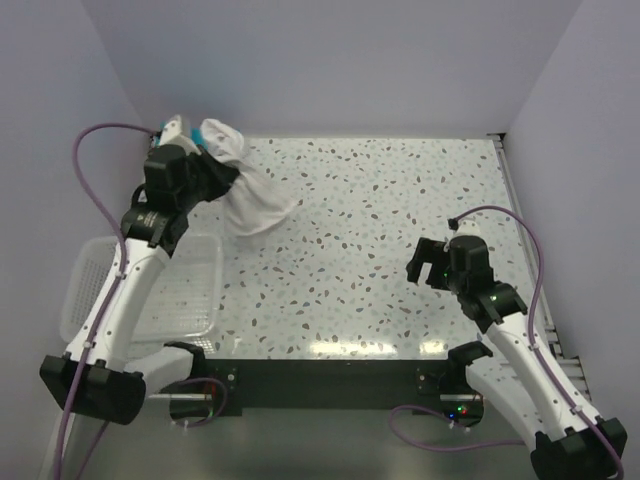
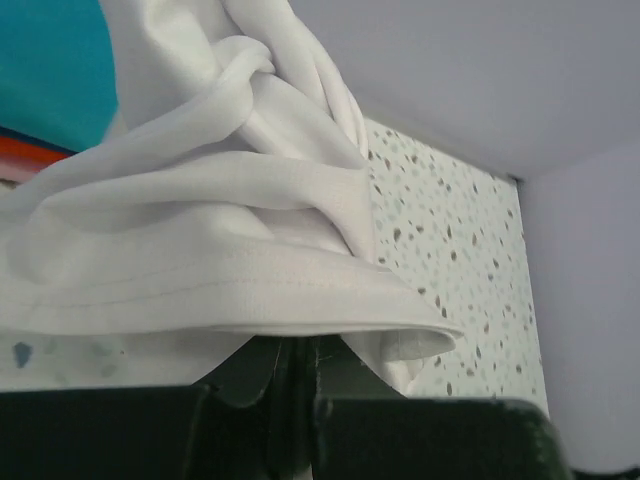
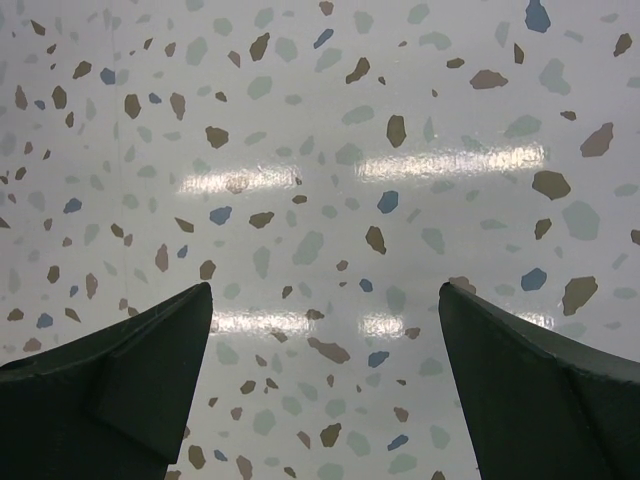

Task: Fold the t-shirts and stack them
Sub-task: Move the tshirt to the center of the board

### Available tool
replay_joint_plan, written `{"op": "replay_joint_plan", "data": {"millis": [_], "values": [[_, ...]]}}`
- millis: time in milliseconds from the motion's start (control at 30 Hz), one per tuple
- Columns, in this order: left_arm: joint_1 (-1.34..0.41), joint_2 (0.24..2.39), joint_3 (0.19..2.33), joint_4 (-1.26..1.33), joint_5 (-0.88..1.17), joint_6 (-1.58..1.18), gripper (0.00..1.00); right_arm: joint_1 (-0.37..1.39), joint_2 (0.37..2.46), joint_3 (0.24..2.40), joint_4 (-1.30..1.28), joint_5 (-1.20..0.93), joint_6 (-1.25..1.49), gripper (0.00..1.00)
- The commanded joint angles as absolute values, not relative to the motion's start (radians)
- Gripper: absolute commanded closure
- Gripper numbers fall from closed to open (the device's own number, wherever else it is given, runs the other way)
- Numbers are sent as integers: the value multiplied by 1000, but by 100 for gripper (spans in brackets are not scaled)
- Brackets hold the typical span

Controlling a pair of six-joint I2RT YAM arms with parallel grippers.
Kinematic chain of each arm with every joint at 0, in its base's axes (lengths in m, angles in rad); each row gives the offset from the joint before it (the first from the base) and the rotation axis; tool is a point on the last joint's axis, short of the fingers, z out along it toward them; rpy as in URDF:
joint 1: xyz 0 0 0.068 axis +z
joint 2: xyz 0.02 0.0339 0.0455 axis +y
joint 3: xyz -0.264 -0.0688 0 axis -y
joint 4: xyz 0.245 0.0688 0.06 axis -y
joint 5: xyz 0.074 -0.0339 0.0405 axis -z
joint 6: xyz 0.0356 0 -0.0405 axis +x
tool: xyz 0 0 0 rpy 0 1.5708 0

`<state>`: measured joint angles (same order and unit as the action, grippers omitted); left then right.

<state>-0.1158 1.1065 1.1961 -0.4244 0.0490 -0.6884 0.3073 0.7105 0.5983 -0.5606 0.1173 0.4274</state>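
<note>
A white t-shirt (image 1: pixel 252 198) hangs bunched at the table's far left, its lower part trailing onto the speckled tabletop. My left gripper (image 1: pixel 222 176) is shut on its hemmed edge. In the left wrist view the white t-shirt (image 2: pixel 200 220) drapes over the left gripper (image 2: pixel 297 345) and hides the fingertips. Behind it lie a teal t-shirt (image 2: pixel 50 70) and a strip of a red-orange t-shirt (image 2: pixel 28 152). A bit of the teal t-shirt (image 1: pixel 187 137) shows by the back wall. My right gripper (image 1: pixel 432 266) hovers open over bare tabletop at the right, its jaws (image 3: pixel 325 330) wide apart with nothing between them.
A white mesh basket (image 1: pixel 88 262) stands at the near left, beside and under the left arm. Walls close in the table at the back and on both sides. A rail (image 1: pixel 520 210) runs along the right edge.
</note>
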Motion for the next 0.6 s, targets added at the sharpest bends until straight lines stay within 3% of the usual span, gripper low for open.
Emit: {"op": "replay_joint_plan", "data": {"millis": [0, 333, 433, 467, 533, 567], "values": [[-271, 1152, 1264, -311, 63, -591, 100, 307, 698, 638, -543, 127, 416, 1], [-664, 1402, 1174, -219, 110, -450, 100, 305, 713, 638, -554, 175, 426, 1], [-777, 1445, 1097, -199, 113, -420, 71, 305, 733, 638, -555, 173, 425, 1], [-820, 1451, 1079, -199, 109, -417, 52, 305, 736, 640, -555, 172, 426, 1], [-845, 1457, 1039, -213, 74, -431, 29, 307, 753, 643, -557, 167, 425, 1], [-848, 1454, 1031, -227, 58, -443, 8, 307, 758, 644, -554, 167, 423, 1]]}}
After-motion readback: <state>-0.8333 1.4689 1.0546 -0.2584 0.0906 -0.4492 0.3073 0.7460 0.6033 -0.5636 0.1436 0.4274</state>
